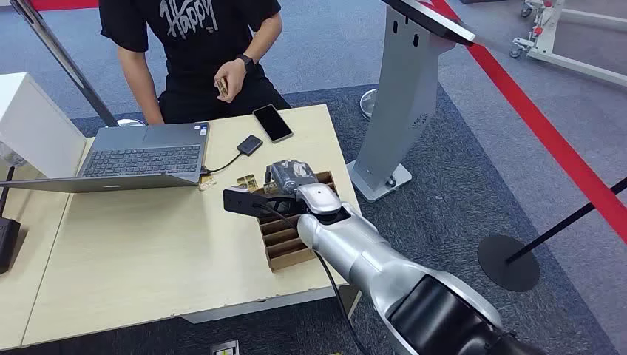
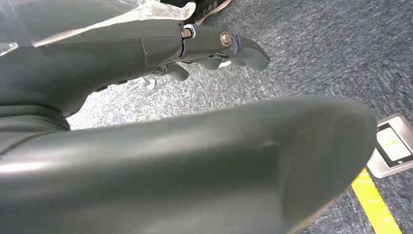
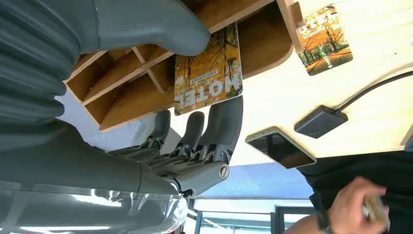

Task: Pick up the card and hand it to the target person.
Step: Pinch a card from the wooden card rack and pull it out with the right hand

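The right hand (image 1: 292, 176) reaches over the far end of the wooden slotted card holder (image 1: 290, 244) on the tabletop (image 1: 148, 251). In the right wrist view its thumb and dark fingers (image 3: 225, 127) pinch a hotel card (image 3: 208, 70) (autumn trees, the word HOTEL printed across it), which stands in the holder's end compartment. A second card with the same print (image 3: 327, 41) lies flat on the tabletop just beside the holder. Beyond it are a small dark card reader (image 1: 250, 144) on a cable, a black phone (image 1: 272, 122) and an open laptop (image 1: 144, 157). A person in a black shirt (image 1: 192, 52) sits at the far side, one hand (image 1: 231, 80) holding a few cards. The left hand (image 2: 214, 48) hangs over grey carpet with its fingers extended, nothing in them.
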Available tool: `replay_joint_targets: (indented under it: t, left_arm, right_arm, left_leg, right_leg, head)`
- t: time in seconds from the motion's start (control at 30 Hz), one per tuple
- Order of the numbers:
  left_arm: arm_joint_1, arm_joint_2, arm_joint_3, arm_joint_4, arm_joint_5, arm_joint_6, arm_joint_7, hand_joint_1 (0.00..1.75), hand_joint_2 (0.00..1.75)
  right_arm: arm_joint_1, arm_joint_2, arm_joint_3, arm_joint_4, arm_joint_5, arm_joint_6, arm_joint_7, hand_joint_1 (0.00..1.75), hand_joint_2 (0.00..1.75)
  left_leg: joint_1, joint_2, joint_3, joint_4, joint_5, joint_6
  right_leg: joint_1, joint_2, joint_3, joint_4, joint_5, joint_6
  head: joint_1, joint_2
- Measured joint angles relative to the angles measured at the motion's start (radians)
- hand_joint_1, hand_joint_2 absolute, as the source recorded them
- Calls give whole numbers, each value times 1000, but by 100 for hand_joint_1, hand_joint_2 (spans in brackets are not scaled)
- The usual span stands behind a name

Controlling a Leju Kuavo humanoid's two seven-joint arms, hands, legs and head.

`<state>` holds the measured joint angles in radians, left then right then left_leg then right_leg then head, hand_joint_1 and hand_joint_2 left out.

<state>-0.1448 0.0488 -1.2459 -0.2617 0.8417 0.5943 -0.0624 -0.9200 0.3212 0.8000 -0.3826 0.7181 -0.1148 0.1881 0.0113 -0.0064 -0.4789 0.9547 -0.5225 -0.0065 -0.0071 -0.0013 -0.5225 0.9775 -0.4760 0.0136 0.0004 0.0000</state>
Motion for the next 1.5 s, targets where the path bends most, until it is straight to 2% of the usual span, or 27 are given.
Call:
replay_joint_targets:
  t: [0.57, 0.73, 1.27, 1.5]
  left_arm:
    - [-4, -1, 0, 0, -7, -8, 1, 0, 0]
    - [-5, -2, 0, 0, -8, -10, 1, 0, 0]
    - [-7, -2, 0, 1, -15, -10, 6, 0, 0]
    - [-7, -3, 0, 1, -13, -8, 6, 0, 0]
  right_arm:
    - [0, 0, 0, 0, -2, -8, 0, 107, 175]
    - [0, -4, 0, 0, -3, -8, 4, 100, 175]
    - [1, -13, 0, 1, 0, -15, 4, 119, 175]
    - [1, -11, 0, 1, 0, -27, -10, 113, 175]
  left_leg:
    - [0, 0, 0, 0, 0, 0]
    - [0, 0, 0, 0, 0, 0]
    - [0, 0, 0, 0, 0, 0]
    - [0, 0, 0, 0, 0, 0]
  right_leg:
    - [0, 0, 0, 0, 0, 0]
    - [0, 0, 0, 0, 0, 0]
    - [0, 0, 0, 0, 0, 0]
    - [0, 0, 0, 0, 0, 0]
  head:
    - [0, 0]
    - [0, 0]
    - [0, 0]
    - [0, 0]
